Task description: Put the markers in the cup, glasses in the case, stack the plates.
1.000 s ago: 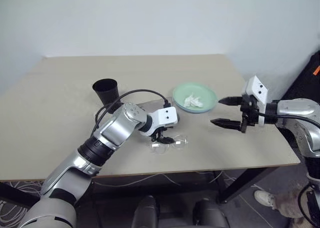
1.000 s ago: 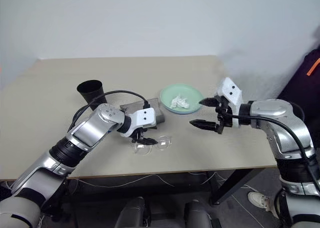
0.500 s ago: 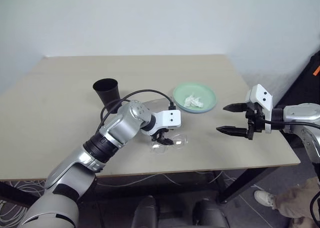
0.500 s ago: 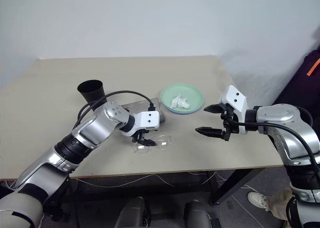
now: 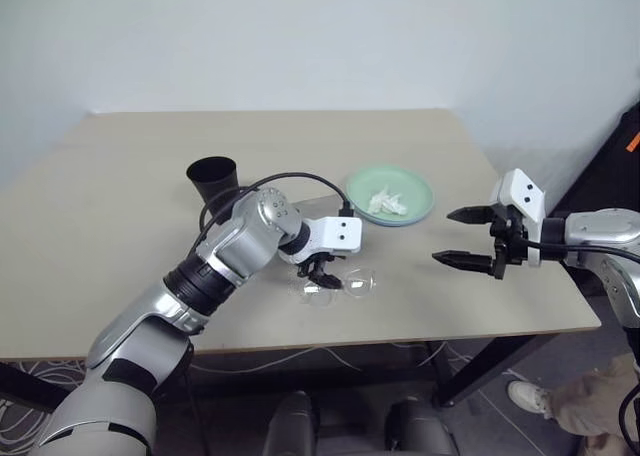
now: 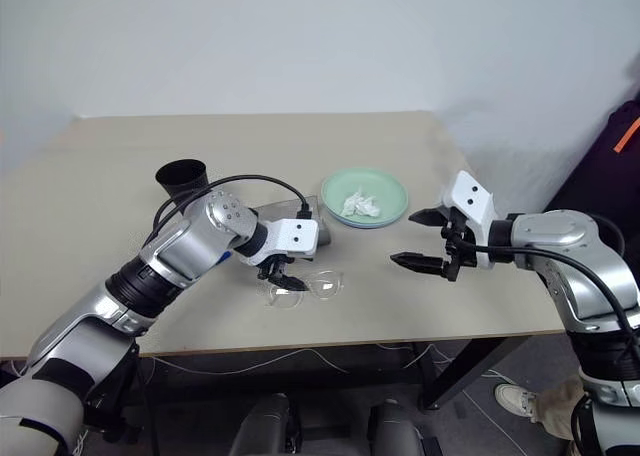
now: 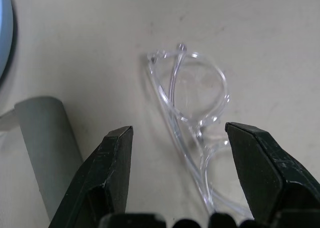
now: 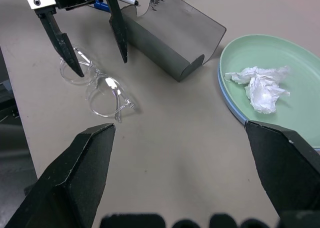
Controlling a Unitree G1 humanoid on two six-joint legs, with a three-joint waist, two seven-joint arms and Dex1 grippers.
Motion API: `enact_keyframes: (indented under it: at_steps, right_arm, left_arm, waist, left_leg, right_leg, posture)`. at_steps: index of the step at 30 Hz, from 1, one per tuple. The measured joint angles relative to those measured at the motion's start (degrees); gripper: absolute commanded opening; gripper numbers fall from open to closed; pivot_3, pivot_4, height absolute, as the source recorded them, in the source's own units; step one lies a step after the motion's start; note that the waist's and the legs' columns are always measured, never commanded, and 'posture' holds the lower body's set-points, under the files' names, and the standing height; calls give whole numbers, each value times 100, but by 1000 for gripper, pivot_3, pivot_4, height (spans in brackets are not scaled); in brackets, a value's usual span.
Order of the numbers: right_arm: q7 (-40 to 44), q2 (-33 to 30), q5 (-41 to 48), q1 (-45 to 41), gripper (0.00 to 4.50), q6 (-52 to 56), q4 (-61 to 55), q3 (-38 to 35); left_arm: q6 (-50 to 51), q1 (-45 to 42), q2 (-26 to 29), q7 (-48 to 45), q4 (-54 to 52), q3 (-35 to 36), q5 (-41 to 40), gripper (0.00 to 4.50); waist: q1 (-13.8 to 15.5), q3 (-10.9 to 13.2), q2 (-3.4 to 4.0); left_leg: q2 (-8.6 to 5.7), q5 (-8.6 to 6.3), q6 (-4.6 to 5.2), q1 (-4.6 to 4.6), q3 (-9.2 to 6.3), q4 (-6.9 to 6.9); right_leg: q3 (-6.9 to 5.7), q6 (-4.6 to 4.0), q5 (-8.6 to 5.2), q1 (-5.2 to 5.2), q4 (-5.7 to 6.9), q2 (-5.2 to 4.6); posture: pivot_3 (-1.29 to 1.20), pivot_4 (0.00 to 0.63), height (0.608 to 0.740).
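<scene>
The glasses (image 7: 192,133) are lying folded on the matte beige tabletop (image 5: 120,196), their clear, glossy plastic frame and roundish lenses letting the surface show through. The left end effector (image 8: 85,35) is hanging just above them with its black, wedge-shaped fingers (image 7: 112,173) spread to either side of the frame, pinching nothing. Just beside it the case (image 8: 165,43) is sitting open, a smooth grey box with rounded edges and a smoky translucent lid standing up. A blue cap and a black-tipped white marker are peeking out behind the case, too hidden to tell more. The cup (image 5: 212,183), black and tapered, is standing upright farther back. The mint green plate (image 8: 280,93) is lying near the case's end, a light blue rim showing beneath it and a crumpled white tissue (image 8: 260,85) resting inside. The right end effector (image 5: 462,238) is hovering well apart from these over the tabletop's right side, fingers spread wide and empty.
</scene>
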Motion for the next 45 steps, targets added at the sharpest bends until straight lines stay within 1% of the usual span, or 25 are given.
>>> enact_keyframes:
  at_steps: [9,18,21,28,41,45]
  right_arm:
    - [-138,35,47,121,4482,1,-66,0]
    - [-235,37,52,124,4482,2,-127,0]
    - [-245,39,52,125,4500,2,-128,0]
    - [-287,65,48,124,4500,1,-126,5]
    - [-356,163,81,95,4500,1,-122,5]
    - [-350,185,79,40,4500,0,-107,10]
  left_arm:
    - [-291,-62,-151,-84,392,-20,232,3106]
    - [-448,-115,-243,-105,539,-20,414,3106]
    - [-449,-115,-245,-143,543,-20,432,2489]
    - [-403,-115,-255,-157,647,-18,543,40]
    - [-412,-168,-316,-200,794,45,578,40]
    - [-425,-342,-341,-284,946,115,535,40]
  waist:
    - [0,1,-1]
    - [0,1,-1]
    - [0,1,-1]
    - [1,1,-1]
    - [0,1,-1]
    - [1,1,-1]
  left_leg:
    - [0,1,2,-1,0,4]
    - [0,3,6,-1,0,5]
    - [0,3,6,-1,0,5]
    - [0,5,10,0,0,7]
    - [0,9,16,-1,1,14]
    - [-1,9,16,-3,0,14]
  right_leg:
    - [0,0,0,2,0,0]
    - [0,0,0,3,0,0]
    - [0,0,0,3,0,0]
    - [0,0,0,5,0,0]
    - [1,0,0,7,0,-1]
    - [1,0,0,6,0,-1]
  posture:
    - [0,0,649]
    - [0,0,649]
    - [0,0,649]
    - [0,0,649]
    - [0,0,649]
    - [0,0,649]
